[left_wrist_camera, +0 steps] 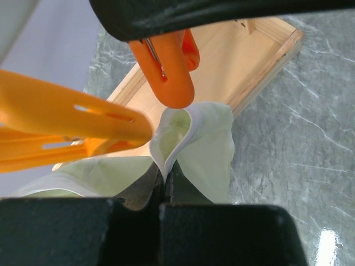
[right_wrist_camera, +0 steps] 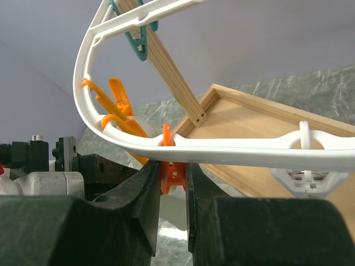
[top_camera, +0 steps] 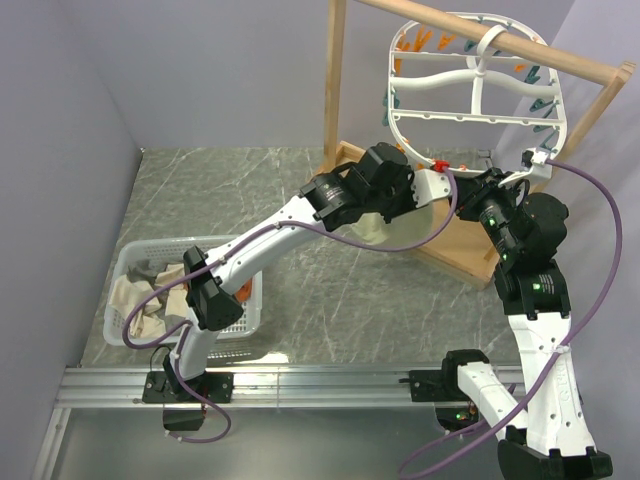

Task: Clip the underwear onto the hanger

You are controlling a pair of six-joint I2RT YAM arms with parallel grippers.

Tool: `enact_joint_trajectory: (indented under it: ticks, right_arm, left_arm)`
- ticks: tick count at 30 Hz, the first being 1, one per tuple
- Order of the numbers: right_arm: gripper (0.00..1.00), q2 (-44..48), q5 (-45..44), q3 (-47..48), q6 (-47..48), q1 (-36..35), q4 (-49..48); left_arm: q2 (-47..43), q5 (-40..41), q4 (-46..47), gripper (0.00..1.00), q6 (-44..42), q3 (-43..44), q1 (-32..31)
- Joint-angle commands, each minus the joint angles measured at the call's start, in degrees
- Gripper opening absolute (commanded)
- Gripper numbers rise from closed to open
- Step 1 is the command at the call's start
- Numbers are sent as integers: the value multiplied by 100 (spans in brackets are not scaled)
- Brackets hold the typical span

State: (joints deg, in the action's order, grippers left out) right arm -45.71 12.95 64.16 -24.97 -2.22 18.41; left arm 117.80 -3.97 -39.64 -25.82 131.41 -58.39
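Note:
The white oval hanger [top_camera: 478,75] hangs by its hook from the wooden bar. Its lower rim also crosses the right wrist view [right_wrist_camera: 233,151]. My left gripper [left_wrist_camera: 165,178] is shut on a white-edged fold of the pale cream-yellow underwear [left_wrist_camera: 213,138] and holds it up just below an orange clothespin [left_wrist_camera: 169,77]. In the top view the underwear [top_camera: 400,228] hangs under the hanger's lower rim, below my left gripper [top_camera: 425,190]. My right gripper [right_wrist_camera: 173,176] is shut on that orange clothespin [right_wrist_camera: 172,176] under the rim, one finger on each side. It shows in the top view [top_camera: 470,185] beside the left one.
The wooden frame stand has an upright post [top_camera: 335,80] and a base tray [top_camera: 462,255] under the hanger. A white basket [top_camera: 185,243] of white and orange cloths sits at the left. More orange [right_wrist_camera: 119,100] and teal [right_wrist_camera: 138,41] clothespins hang round the rim.

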Motion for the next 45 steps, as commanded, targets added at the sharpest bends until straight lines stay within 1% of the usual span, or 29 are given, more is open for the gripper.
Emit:
enact_joint_trajectory:
  ticks: [1,12,45]
  right_arm:
    - [0,1,50,-9,54,20,4]
    - [0,-17,15,-18,150,20,22]
    - [0,-8,-29,-149,449,11,13]
  left_arm:
    - [-82,151,299,0,-54,218,-102]
    - [-82,212,431,0,-177,235,-216]
    - [-178,247,703,0,-335,270,-260]
